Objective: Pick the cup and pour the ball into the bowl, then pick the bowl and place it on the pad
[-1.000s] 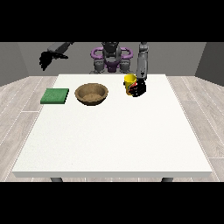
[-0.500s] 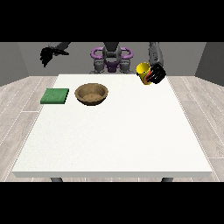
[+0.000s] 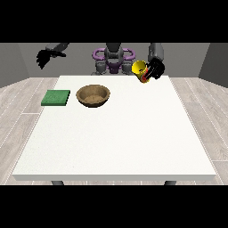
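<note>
Bright, even light; faint shadows.

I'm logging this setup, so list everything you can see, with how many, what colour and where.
Table: one, white, fills the middle of the view.
Bowl: one, brown wood, on the table, towards the far left.
Pad: one, green, flat on the table, left of the bowl, apart from it.
Cup: one, yellow with some red, tilted, held in the air above the table's far right edge.
Ball: cannot be made out.
Hand at the view's right: black, curled round the cup.
Hand at the view's left: black, raised beyond the table's far left corner, holding nothing.
</note>
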Action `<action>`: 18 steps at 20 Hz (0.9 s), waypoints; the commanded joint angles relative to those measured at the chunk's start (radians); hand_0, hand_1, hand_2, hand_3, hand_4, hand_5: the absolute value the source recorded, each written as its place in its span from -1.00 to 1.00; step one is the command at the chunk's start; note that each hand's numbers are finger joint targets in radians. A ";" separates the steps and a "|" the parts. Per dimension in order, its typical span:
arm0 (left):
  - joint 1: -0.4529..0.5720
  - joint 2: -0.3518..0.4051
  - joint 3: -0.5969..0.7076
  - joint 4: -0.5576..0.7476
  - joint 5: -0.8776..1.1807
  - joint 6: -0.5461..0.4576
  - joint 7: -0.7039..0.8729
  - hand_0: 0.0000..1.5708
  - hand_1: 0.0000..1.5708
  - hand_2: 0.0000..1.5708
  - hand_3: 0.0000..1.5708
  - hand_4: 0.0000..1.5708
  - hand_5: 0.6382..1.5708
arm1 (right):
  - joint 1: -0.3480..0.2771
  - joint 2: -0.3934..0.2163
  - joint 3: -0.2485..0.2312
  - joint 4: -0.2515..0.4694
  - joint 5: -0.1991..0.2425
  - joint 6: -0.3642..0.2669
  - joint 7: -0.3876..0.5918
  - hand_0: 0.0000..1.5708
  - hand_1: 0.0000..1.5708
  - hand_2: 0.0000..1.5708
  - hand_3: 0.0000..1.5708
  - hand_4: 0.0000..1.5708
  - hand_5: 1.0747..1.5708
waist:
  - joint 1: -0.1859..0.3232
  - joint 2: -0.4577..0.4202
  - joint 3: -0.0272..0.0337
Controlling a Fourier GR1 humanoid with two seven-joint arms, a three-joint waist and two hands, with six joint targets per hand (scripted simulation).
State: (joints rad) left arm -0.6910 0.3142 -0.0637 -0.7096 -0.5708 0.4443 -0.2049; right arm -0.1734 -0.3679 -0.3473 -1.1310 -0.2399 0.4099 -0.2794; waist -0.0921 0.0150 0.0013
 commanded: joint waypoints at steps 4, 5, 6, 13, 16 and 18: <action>-0.130 -0.054 -0.143 0.021 -0.258 0.061 0.298 0.91 0.91 1.00 1.00 0.92 0.30 | -0.024 -0.009 0.012 0.044 0.000 0.030 0.011 -1.00 -1.00 -1.00 -1.00 -1.00 1.00 | -0.030 -0.042 0.0002; -0.134 -0.040 -0.159 0.028 -0.288 0.056 0.285 0.91 0.91 1.00 1.00 0.94 0.29 | -0.047 -0.013 0.014 0.036 0.008 0.010 0.028 -1.00 -1.00 -1.00 -1.00 -1.00 1.00 | -0.025 -0.021 -0.0003; -0.168 -0.053 -0.187 0.028 -0.329 0.029 0.356 0.93 0.93 1.00 1.00 1.00 0.23 | -0.011 -0.004 0.012 0.060 0.020 0.020 -0.023 -1.00 -1.00 -1.00 -1.00 -1.00 1.00 | -0.030 -0.051 0.0007; -0.191 -0.175 -0.435 0.072 -0.650 -0.008 0.544 0.93 0.93 1.00 1.00 0.80 0.59 | -0.001 -0.007 0.009 0.101 0.018 0.024 -0.003 -1.00 -1.00 -1.00 -1.00 -1.00 1.00 | -0.027 -0.123 0.0015; -0.291 -0.169 -0.490 0.102 -0.734 -0.099 0.543 0.89 0.89 1.00 1.00 1.00 0.21 | -0.059 -0.044 0.003 0.107 -0.001 0.072 -0.006 -1.00 -1.00 -1.00 -1.00 -1.00 1.00 | -0.057 -0.048 0.0008; -0.288 -0.233 -0.554 0.119 -0.793 -0.179 0.583 0.91 0.91 1.00 1.00 1.00 -0.10 | -0.062 -0.033 0.006 0.118 -0.001 0.053 0.023 -1.00 -1.00 -1.00 -1.00 -1.00 1.00 | -0.053 -0.088 0.0004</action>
State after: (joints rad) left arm -0.9404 0.1398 -0.5237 -0.6185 -1.2547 0.3653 0.3278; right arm -0.2099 -0.3926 -0.3378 -1.0297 -0.2316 0.4598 -0.2821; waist -0.1403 -0.0629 0.0025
